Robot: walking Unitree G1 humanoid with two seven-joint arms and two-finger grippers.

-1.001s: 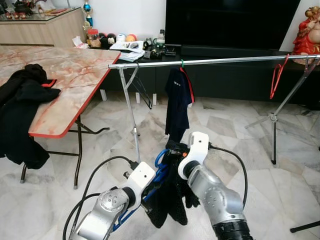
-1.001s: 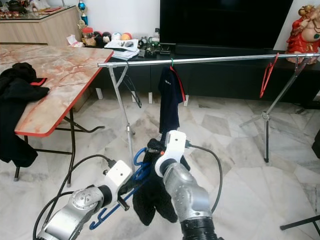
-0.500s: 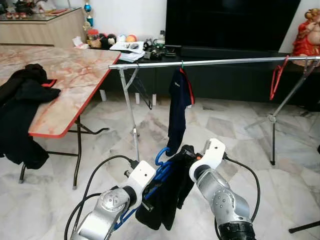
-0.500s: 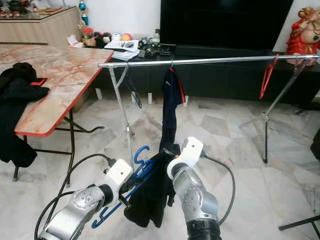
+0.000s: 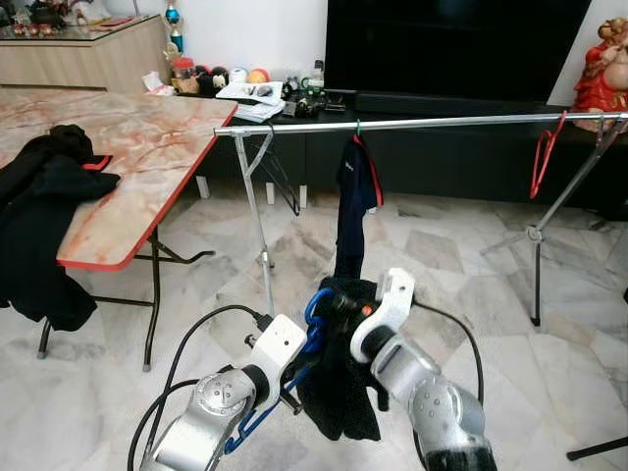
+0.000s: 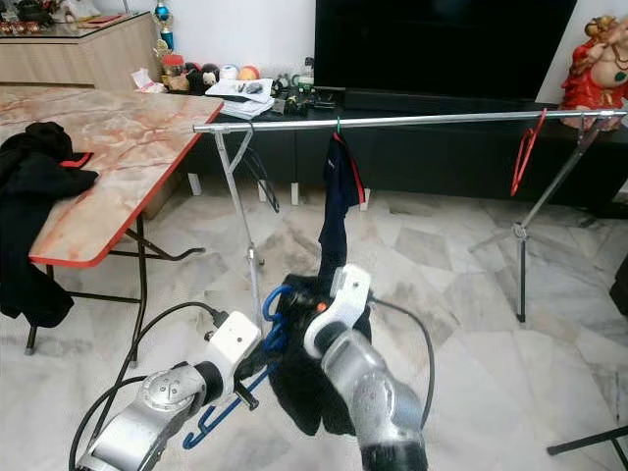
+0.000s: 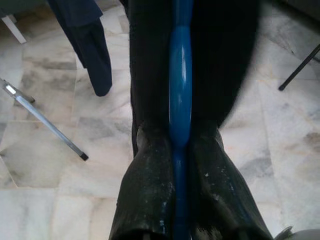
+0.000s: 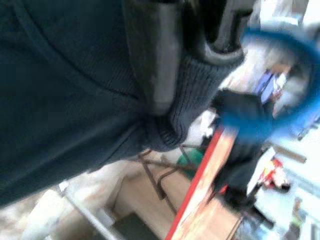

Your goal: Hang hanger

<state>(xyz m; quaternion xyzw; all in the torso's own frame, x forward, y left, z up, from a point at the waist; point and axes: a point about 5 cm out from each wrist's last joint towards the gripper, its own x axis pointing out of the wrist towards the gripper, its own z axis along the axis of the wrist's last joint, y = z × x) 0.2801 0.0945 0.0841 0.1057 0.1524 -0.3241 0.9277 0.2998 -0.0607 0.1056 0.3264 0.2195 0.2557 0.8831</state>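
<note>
Left gripper (image 7: 175, 150): both black fingers (image 7: 145, 195) are closed tight on the bar of the blue hanger (image 7: 180, 100), which runs straight between them and on toward 12 o'clock. Seen from the head, the hanger sits low and central, hook (image 5: 316, 302) up, its lower end trailing toward 7 o'clock past the left wrist.

Right gripper (image 8: 200, 40): fingers narrow, pinching a fold of the black garment (image 5: 339, 392) draped over the hanger, close to the blue hook. The right wrist view is blurred; it shows ribbed knit cloth caught between the pads, which the head views do not resolve.

The left wrist view shows a steel rack leg (image 7: 45, 120) and marble floor (image 7: 60, 200) under the hanger.

At 9 o'clock, a marble-patterned folding table (image 5: 137, 167) carries a heap of black clothing (image 5: 44, 216) hanging over its near edge.

Beyond, a steel clothes rail (image 5: 422, 123) spans from 11 to 3 o'clock. A dark navy garment (image 5: 353, 206) hangs from it near centre; an empty red hanger (image 5: 543, 152) hangs toward its right end.

Farthest: a dark television (image 5: 451, 44) on a low black cabinet (image 5: 461, 147).
</note>
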